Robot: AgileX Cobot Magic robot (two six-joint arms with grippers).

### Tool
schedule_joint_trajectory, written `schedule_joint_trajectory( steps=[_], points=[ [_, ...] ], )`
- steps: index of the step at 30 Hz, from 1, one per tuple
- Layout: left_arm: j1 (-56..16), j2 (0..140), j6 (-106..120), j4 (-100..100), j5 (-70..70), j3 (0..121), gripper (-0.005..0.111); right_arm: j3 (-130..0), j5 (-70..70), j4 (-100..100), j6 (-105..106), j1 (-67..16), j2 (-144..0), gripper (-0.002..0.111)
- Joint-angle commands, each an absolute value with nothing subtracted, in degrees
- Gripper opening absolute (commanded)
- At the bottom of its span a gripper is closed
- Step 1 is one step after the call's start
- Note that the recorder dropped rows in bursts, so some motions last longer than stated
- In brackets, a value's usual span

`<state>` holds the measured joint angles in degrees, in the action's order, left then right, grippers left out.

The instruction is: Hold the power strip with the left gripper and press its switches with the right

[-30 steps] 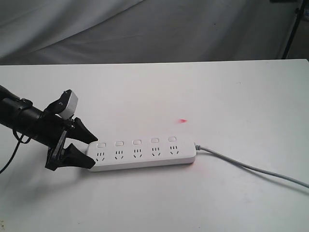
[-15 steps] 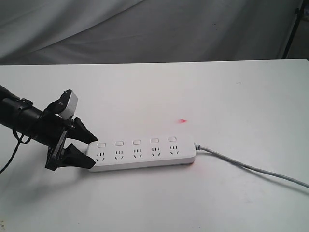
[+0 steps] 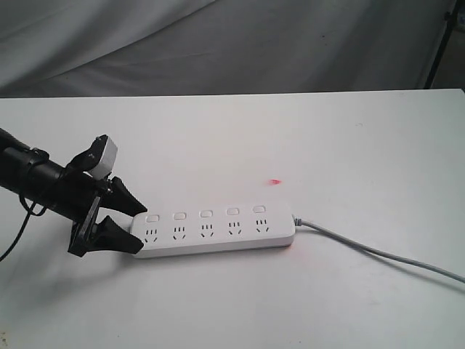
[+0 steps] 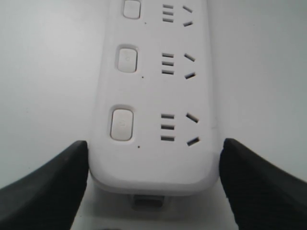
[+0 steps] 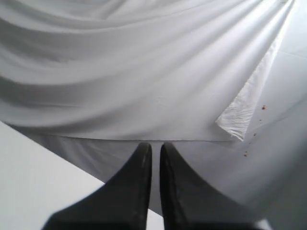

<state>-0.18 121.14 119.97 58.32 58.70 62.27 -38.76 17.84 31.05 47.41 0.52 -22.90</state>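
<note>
The white power strip (image 3: pixel 214 233) lies flat on the white table (image 3: pixel 341 145), its grey-white cord (image 3: pixel 378 254) trailing off to the right. Its five switches (image 3: pixel 205 214) run in a row above the sockets. My left gripper (image 3: pixel 142 230) straddles the strip's left end, one black wedge finger against each long side. The left wrist view shows the strip (image 4: pixel 153 96) between both fingers (image 4: pixel 57 182), with the nearest switch (image 4: pixel 121 124) just ahead. My right gripper (image 5: pixel 156 148) is out of the exterior view; its fingers are shut on nothing and face grey cloth.
A small red light spot (image 3: pixel 275 182) lies on the table behind the strip. Grey draped cloth (image 3: pixel 218 43) hangs behind the table. A dark stand leg (image 3: pixel 439 43) rises at the far right corner.
</note>
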Motion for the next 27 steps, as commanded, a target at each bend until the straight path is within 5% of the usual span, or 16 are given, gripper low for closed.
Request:
schedule_joint_trajectory(
  steps=[1,17,22,27],
  points=[
    [-0.7,122.6,119.9,53.9,55.2,61.6,0.048,-36.1,17.1,30.5,46.4,4.0,-18.6,0.006],
    [-0.7,122.6,119.9,53.9,55.2,61.6,0.048,-35.8,21.2,30.0,43.5,4.1,-15.6,0.006],
    [-0.7,122.6,119.9,53.9,55.2,61.6,0.048,-35.8,23.0,10.3,13.8,4.1,-15.6,0.006],
    [-0.7,122.6,119.9,53.9,55.2,61.6,0.048,-35.8,24.9,4.3,5.8,4.1,-15.6,0.006]
  ],
)
